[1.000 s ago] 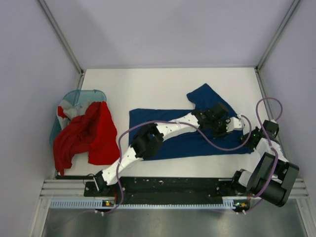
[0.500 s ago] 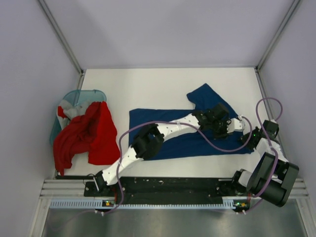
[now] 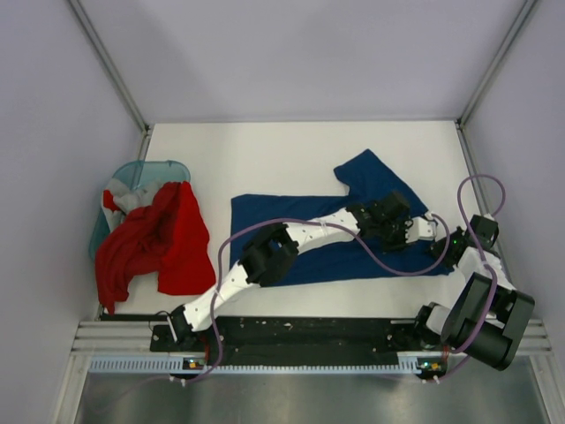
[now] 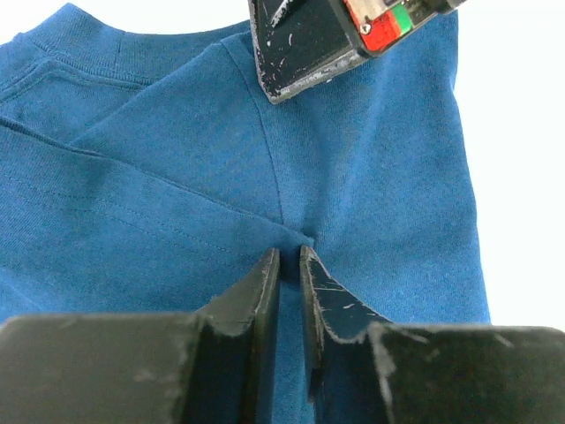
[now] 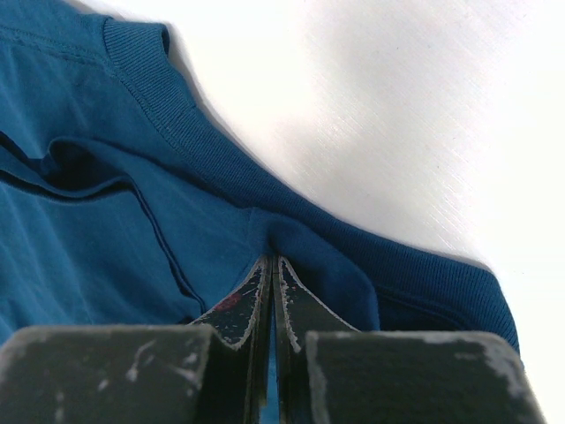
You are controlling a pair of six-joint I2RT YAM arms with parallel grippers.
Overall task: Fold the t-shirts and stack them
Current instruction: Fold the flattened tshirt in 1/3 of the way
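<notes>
The navy-blue t-shirt (image 3: 291,225) lies spread flat mid-table, one sleeve (image 3: 366,172) pointing to the back left. Both grippers meet at its right end. My left gripper (image 4: 289,252) stands nearly closed, a raised pinch of blue cloth (image 4: 177,159) between its fingers. My right gripper (image 5: 272,258) is shut on a fold of the shirt just inside the ribbed collar (image 5: 177,124). From above, the left gripper (image 3: 393,231) (image 3: 411,226) and right gripper almost touch. The red t-shirt (image 3: 150,238) is draped at the left, the grey-white one (image 3: 121,193) under it.
A translucent teal basket (image 3: 146,170) stands at the far left under the red and grey-white shirts. Walls close in the table at the back and both sides. The right arm's cable (image 3: 481,185) loops above the table's right edge. Bare white tabletop (image 5: 397,115) lies past the collar.
The left arm has crept slightly right, its elbow shifting a little, and its jaws have narrowed on the cloth. The right arm and the shirts stay put.
</notes>
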